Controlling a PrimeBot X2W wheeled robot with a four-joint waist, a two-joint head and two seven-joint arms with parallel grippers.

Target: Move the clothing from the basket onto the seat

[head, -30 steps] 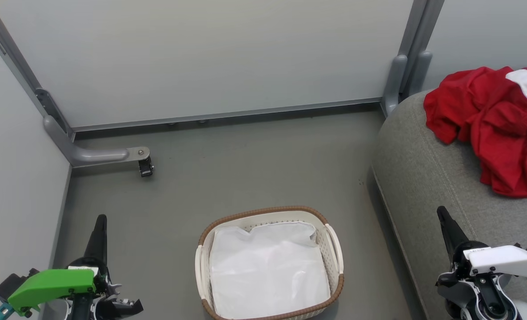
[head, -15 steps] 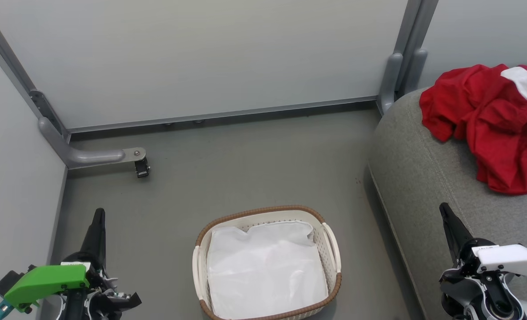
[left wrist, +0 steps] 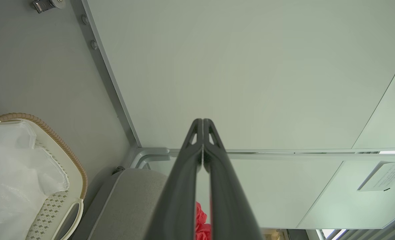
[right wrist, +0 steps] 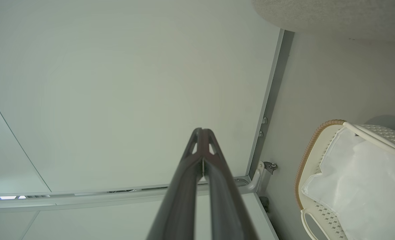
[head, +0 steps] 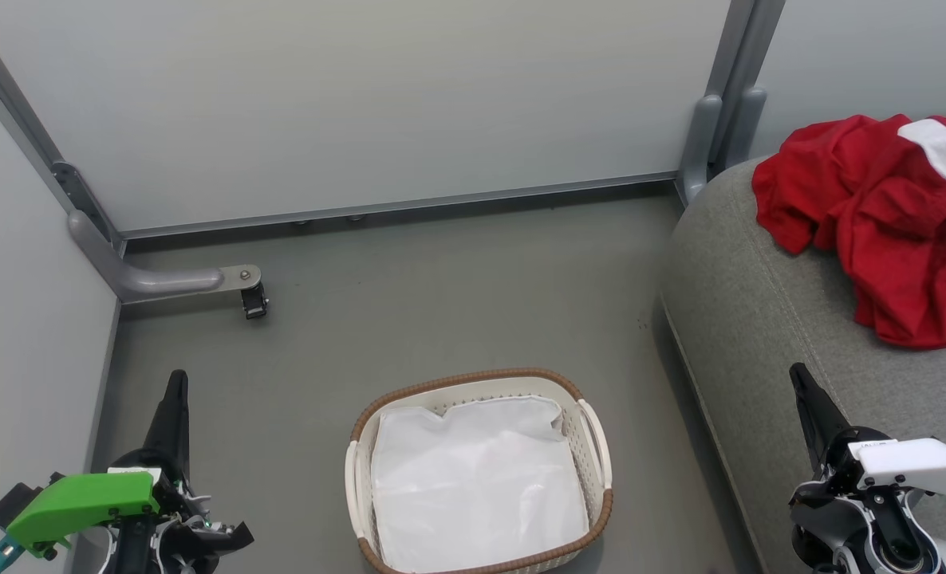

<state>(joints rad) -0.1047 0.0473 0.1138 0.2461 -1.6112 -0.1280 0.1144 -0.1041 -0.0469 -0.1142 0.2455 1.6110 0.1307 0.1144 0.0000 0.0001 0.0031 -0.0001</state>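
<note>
The red clothing (head: 888, 215) with a white band lies crumpled on the grey seat (head: 752, 319) at the right; a scrap of the clothing (left wrist: 200, 223) shows between the fingers in the left wrist view. The cream basket (head: 593, 446) with a brown rim stands on the floor in the lower middle, holding just its white liner (head: 477, 486). My left gripper (head: 176, 383) is shut and empty at the lower left, well left of the basket. My right gripper (head: 798, 375) is shut and empty over the seat's front edge, below the clothing.
Pale partition panels (head: 361, 104) close the back and left. A grey bracket foot with a small caster (head: 254, 301) juts onto the floor at the back left. Grey floor (head: 441, 303) lies between the basket and the panels.
The whole picture has shifted slightly left, so the camera has moved. Both grippers stay shut in about the same places.
</note>
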